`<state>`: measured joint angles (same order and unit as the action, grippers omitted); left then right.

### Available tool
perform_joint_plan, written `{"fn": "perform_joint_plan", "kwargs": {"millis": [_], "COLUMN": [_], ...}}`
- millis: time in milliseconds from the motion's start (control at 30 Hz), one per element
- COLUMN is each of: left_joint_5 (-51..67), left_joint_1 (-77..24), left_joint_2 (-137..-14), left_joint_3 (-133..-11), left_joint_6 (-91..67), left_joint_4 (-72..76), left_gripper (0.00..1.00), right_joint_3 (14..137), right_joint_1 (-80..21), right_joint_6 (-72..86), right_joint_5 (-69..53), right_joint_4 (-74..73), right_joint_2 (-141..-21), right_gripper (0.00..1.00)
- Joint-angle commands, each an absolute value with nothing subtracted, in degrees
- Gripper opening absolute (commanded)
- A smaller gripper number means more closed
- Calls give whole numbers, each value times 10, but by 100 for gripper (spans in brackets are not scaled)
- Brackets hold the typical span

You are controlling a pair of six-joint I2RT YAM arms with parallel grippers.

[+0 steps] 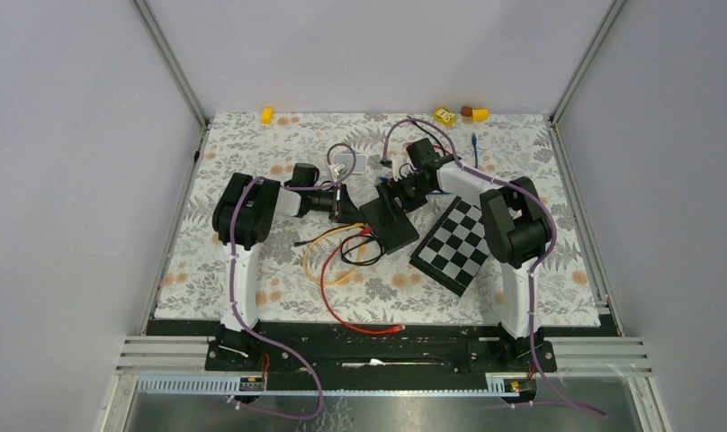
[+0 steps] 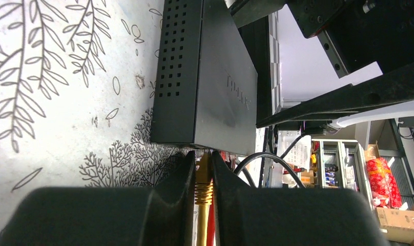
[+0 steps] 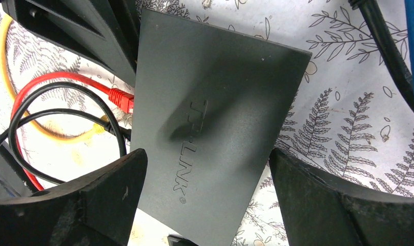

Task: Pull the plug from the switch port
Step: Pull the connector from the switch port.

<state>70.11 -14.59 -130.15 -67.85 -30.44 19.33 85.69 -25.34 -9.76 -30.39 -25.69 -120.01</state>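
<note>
The left pincer [image 2: 202, 156] is pressed together on the yellow plug [image 2: 204, 180], whose tip meets the port face of the black switch [image 2: 215, 77] lying flat on the leaf-printed bench [image 2: 66, 102]. The right pincer [image 3: 207, 154] is spread wide, one finger at either side of the switch, beside a red plug [image 3: 122, 98]

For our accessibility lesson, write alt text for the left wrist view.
Two black fingers pinch a yellow Ethernet plug where it meets the edge of a black TP-Link switch. A black cable loops to the right; a leaf-print tablecloth fills the left.
</note>
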Motion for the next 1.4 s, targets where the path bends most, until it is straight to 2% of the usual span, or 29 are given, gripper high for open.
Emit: {"fn": "perform_joint_plan", "kwargs": {"millis": [0,133,467,833,1367], "left_joint_5": [629,627,624,622,625], "left_joint_1": [-157,-153,-152,-150,-149], "left_joint_2": [-1357,-1361,-1361,-1360,-1357], "left_joint_3": [-661,-665,-669,-675,-676], "left_joint_6": [-287,-287,-278,-266,-255], "left_joint_4": [152,145,135,122,116], "left_gripper": [7,0,0,0,0], "right_joint_3": [840,818,754,749,779], "right_joint_1": [-269,-289,-330,-346,-393], "right_joint_6": [-70,-64,-49,-50,-64], "right_joint_5": [-293,-225,-108,-82,-14], "right_joint_4": [-216,-184,-113,-102,-98], "right_joint_2": [-1169,-1142,-1097,-1064,-1115], "right_gripper": [97,100,100,100,98]}}
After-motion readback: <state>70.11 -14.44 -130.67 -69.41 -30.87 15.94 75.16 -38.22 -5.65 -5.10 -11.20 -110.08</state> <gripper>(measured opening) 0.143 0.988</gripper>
